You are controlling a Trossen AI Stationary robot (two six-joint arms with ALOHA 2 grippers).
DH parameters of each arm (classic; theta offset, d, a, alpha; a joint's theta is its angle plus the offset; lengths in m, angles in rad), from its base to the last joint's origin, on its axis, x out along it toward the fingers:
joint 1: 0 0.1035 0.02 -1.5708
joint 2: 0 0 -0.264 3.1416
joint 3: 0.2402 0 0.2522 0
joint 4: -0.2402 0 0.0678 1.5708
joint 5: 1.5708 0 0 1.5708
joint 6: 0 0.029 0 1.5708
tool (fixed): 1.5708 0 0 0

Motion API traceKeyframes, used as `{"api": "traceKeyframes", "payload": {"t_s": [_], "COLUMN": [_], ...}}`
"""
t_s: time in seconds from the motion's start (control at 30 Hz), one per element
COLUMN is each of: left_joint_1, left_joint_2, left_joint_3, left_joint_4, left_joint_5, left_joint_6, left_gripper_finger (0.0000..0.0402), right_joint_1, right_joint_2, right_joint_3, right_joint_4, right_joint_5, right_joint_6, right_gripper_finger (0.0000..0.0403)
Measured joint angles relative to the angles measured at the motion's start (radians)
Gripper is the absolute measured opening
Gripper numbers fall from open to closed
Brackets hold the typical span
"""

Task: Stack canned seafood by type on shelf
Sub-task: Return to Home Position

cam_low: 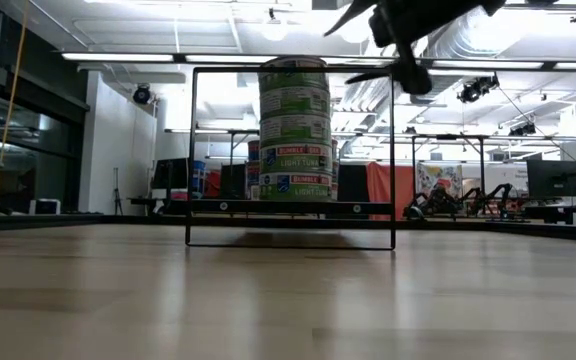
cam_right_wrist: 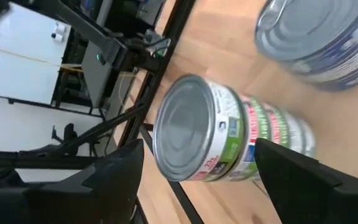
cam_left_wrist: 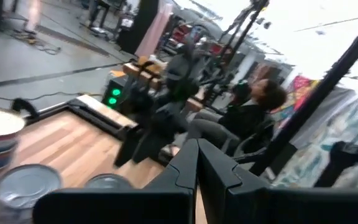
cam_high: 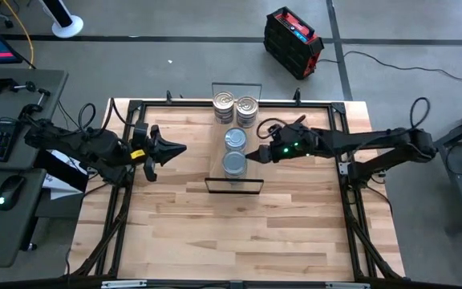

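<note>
All the flat round tins of seafood [cam_high: 233, 163] in view are on the long light-wood shelf [cam_high: 235, 183] with thin black wire end frames, gathered into four stacks. Two silver-gold-lidded stacks [cam_high: 224, 103] are set side by side at the far end, and two blue-grey-topped stacks [cam_high: 236, 138] are placed one behind the other towards the near end. In the low view the nearest is shown as a tall green-labelled column [cam_low: 295, 110], with a shorter blue-and-red-labelled stack behind it. No tin is seen loose on the wooden tabletop [cam_high: 215, 233], so the sorting is judged complete, with only the parking of the arms left. The right gripper [cam_high: 253, 152] is held just beside the green column, its fingers spread wide and empty. The left gripper [cam_high: 176, 148] is kept well apart from the shelf, its fingers closed together on nothing.
</note>
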Motion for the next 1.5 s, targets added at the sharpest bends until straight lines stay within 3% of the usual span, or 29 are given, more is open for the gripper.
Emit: {"api": "traceKeyframes", "payload": {"t_s": [0.23,0.47,0.67,0.8,0.9,0.97,1.0,1.33,1.5], "left_joint_1": [-0.005,0.065,0.158,0.259,0.341,0.383,0.396,0.35,0.331], "left_joint_2": [-0.003,0.049,0.011,-0.106,-0.171,-0.213,-0.236,-0.494,-0.606], "left_joint_3": [0.0,0.0,-0.083,-0.277,-0.444,-0.53,-0.562,-0.903,-0.951], "left_joint_4": [-0.133,-0.109,-0.077,0.166,0.37,0.423,0.438,0.657,0.589], "left_joint_5": [-0.053,-0.029,0.019,0.144,0.225,0.236,0.236,0.248,0.245], "left_joint_6": [-0.14,-0.004,0.17,0.178,0.167,0.139,0.115,-0.019,-0.028], "left_gripper_finger": [0.0001,0.0001,0.0001,0.0001,0.0,0.0,0.0,0.0,0.0], "right_joint_1": [-0.016,-0.013,-0.034,-0.053,-0.068,-0.08,-0.085,-0.045,0.021], "right_joint_2": [-0.165,-0.298,-0.307,-0.31,-0.31,-0.31,-0.31,-0.334,-0.337], "right_joint_3": [0.0,0.0,0.0,0.0,0.0,0.0,0.0,0.0,0.0], "right_joint_4": [-0.22,-0.454,-0.556,-0.543,-0.531,-0.53,-0.527,-0.451,-0.454], "right_joint_5": [0.05,0.03,0.007,0.012,0.037,0.046,0.05,0.037,0.037], "right_joint_6": [-0.048,-0.13,-0.184,-0.195,-0.215,-0.23,-0.238,-0.261,-0.252], "right_gripper_finger": [0.0296,0.0296,0.0289,0.0222,0.0117,0.0039,0.002,0.0004,0.0001]}}
